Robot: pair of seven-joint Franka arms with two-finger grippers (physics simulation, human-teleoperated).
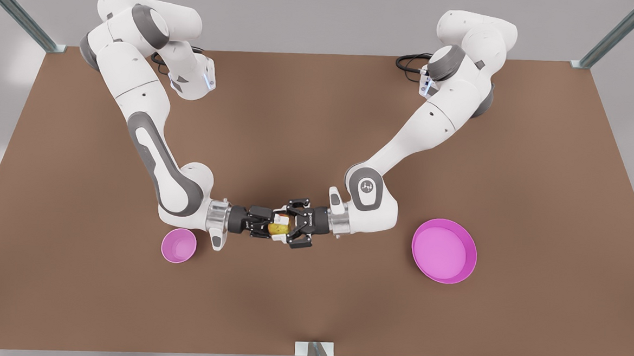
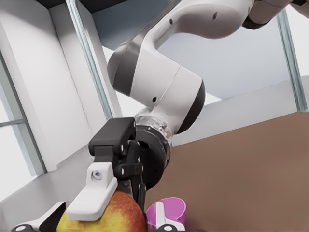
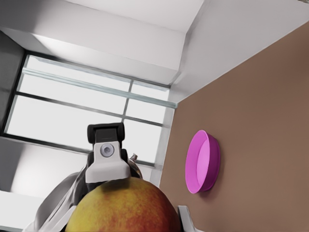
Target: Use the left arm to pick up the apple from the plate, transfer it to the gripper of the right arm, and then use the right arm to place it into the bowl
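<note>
My left gripper [image 1: 283, 228] held the apple [image 1: 277, 229] at the front view's lower centre; my right gripper [image 1: 272, 227] pinched it too; the right should grip firmly before the left opened.

Table [image 1: 320, 118]: a broad flat brown surface, matte and uniform, bounded by straight edges.

Frame posts: metal struts are set at the table's far corners, one at the front view's left [image 1: 16, 10] and one at its right [image 1: 617, 33]; a further strut with a pale bracket [image 1: 314, 351] is fixed at the middle of the near edge.

Floor [image 1: 8, 59]: pale grey, marked with soft bright patches of light.

Walls [image 2: 29, 87]: plain white to light grey panels.

Window [image 3: 87, 116]: a wide glazed opening divided by grey bars, brightly lit from outside.

Ceiling [image 3: 145, 14]: white, with stepped recesses shown in the right wrist view.
</note>
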